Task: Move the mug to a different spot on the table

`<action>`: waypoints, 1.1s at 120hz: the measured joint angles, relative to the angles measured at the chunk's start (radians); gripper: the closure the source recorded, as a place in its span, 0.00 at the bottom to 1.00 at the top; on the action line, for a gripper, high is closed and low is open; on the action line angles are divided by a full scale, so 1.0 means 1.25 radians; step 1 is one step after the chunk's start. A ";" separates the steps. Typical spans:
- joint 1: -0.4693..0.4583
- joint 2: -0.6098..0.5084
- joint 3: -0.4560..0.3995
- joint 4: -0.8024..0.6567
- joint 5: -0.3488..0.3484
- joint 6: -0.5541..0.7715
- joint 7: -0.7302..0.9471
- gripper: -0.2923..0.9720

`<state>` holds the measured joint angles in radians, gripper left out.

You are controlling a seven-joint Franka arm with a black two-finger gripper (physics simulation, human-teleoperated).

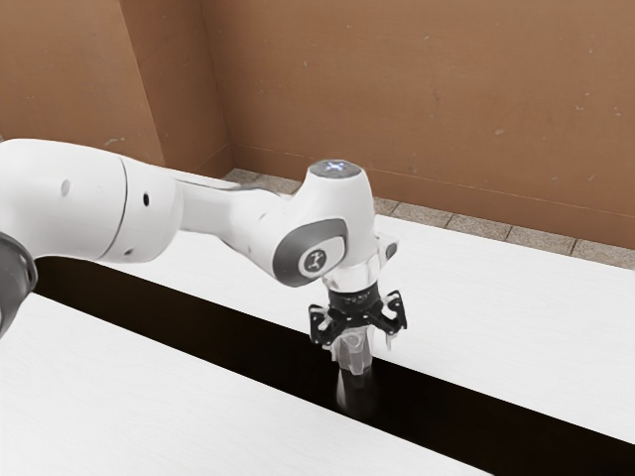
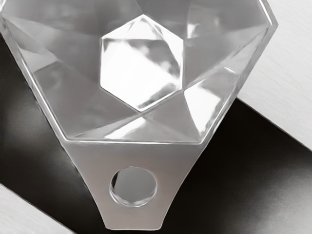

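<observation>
**A:** Where is the mug right now?

**B:** The mug point(image 1: 357, 382) is straight under the hand, at 6 o'clock from the wrist. It is over the dark band point(image 1: 198, 327) that crosses the white desk point(image 1: 516, 317) from 10 o'clock to 4 o'clock in the exterior view. I cannot tell whether its base touches the band.

**A:** And the jaws?

**B:** They are spread wide around the mug's upper part and do not grip it yet, as far as I can judge. In the wrist view the handle point(image 2: 132, 195) is the part lowest in the frame.

**A:** What could go wrong?

**B:** The clear, faceted walls look slick, and the jaws have no grip on the mug yet. Once it is held, a quick swing of the arm point(image 1: 198, 213) could make the mug pivot or slide out. If it slipped here it would land on the band, not on white desk. If it were set down across the band's edge it could also tip, because it is tall for its base.
</observation>
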<state>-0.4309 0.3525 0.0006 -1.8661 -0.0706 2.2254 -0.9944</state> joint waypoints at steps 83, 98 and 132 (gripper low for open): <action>0.015 0.046 0.004 -0.013 0.039 0.039 -0.120 0.33; 0.014 0.047 0.004 -0.013 0.040 0.044 -0.129 0.42; 0.011 0.046 0.004 -0.013 0.051 0.048 -0.128 0.53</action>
<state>-0.4173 0.4100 0.0061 -1.8826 -0.0069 2.2860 -1.1545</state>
